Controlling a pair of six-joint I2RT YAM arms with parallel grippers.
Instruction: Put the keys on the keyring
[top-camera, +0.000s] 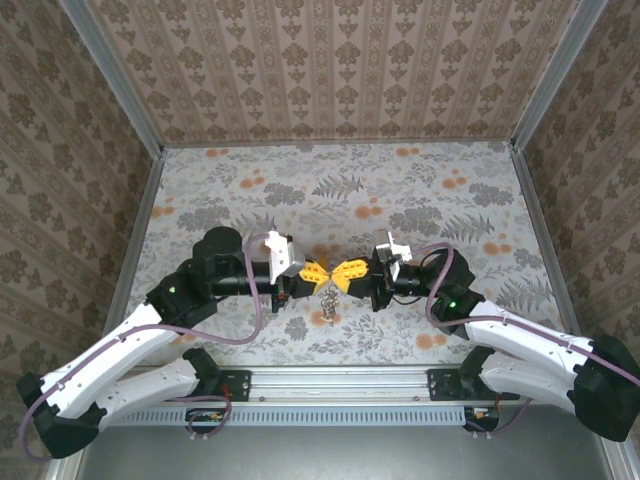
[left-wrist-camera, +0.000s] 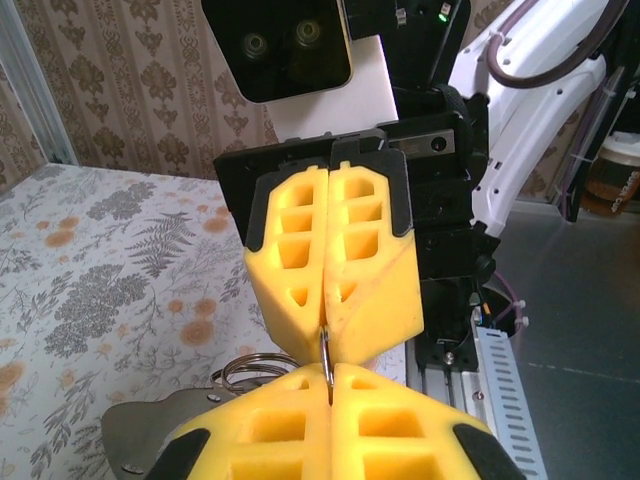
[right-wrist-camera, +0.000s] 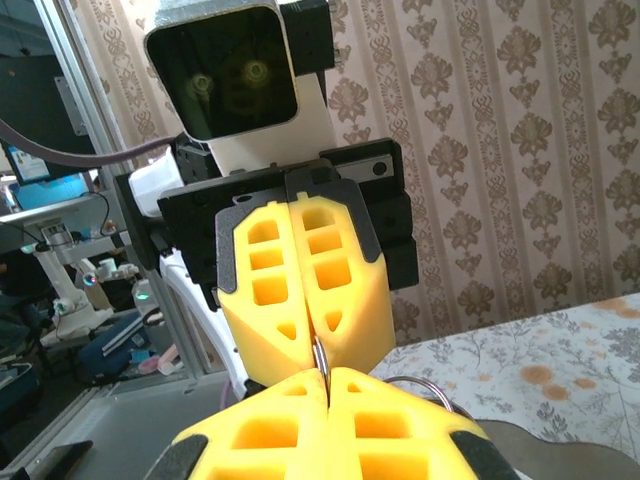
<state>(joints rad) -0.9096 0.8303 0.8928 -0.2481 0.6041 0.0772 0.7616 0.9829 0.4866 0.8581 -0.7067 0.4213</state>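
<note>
Your left gripper (top-camera: 320, 273) and right gripper (top-camera: 342, 275) meet tip to tip, both clamped on keyring (top-camera: 328, 305). Its loop dangles below them, above floral tabletop (top-camera: 430, 190). Damask-papered walls (top-camera: 330, 70) enclose workspace.

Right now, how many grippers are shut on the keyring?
2: the left gripper and the right gripper, tip to tip above mid-table, both pinching the keyring.

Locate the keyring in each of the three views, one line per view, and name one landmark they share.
Top external: keyring dangles just below centre, under the meeting fingertips.
Left wrist: its wire loops show lower centre-left, beside the pinch.
Right wrist: its loop shows lower centre-right, beside the pinch.
Shared landmark: the tip-to-tip meeting of the left gripper and right gripper, both pinching a thin metal sliver.
</note>
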